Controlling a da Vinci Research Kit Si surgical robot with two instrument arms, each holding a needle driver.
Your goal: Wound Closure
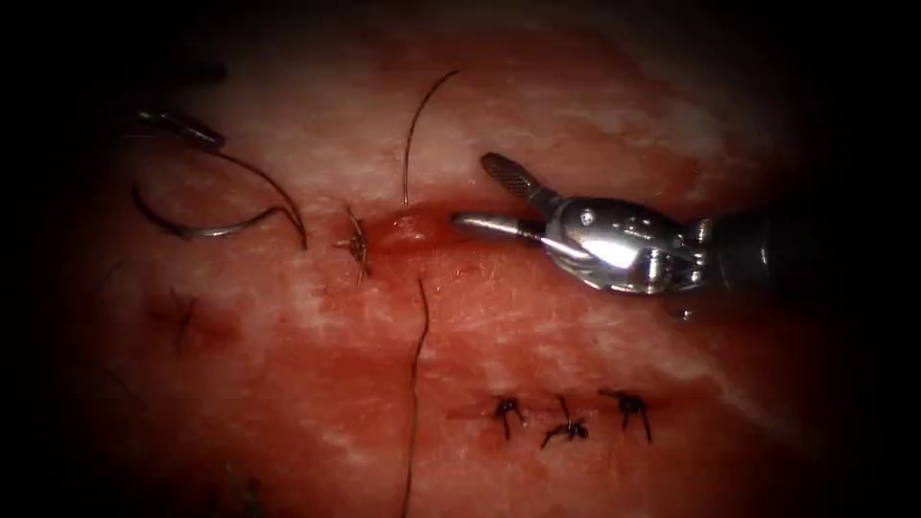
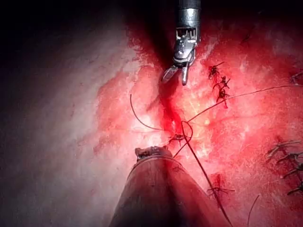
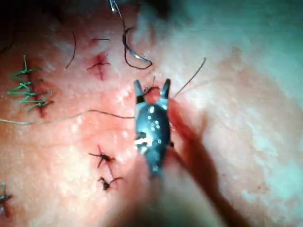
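Note:
My right tool (image 1: 473, 192) hovers just right of the cut (image 1: 413, 230), open and holding nothing; it also appears in the left wrist view (image 2: 175, 80) and in its own view (image 3: 152, 83). The curved needle (image 1: 206, 231) lies on the tissue left of the cut, held by neither tool, with thread trailing from it. It appears again in the right wrist view (image 3: 135, 56). A knotted stitch (image 1: 357, 245) sits at the cut's left end. My left tool (image 1: 182, 127) is dim at the far left, near the thread.
Three finished stitches (image 1: 566, 427) line a lower cut. One loose thread (image 1: 414, 384) runs down from the cut, another (image 1: 422, 125) curves upward. Red fluid (image 1: 403, 228) pools in the cut. More old stitches (image 3: 28, 87) mark the tissue.

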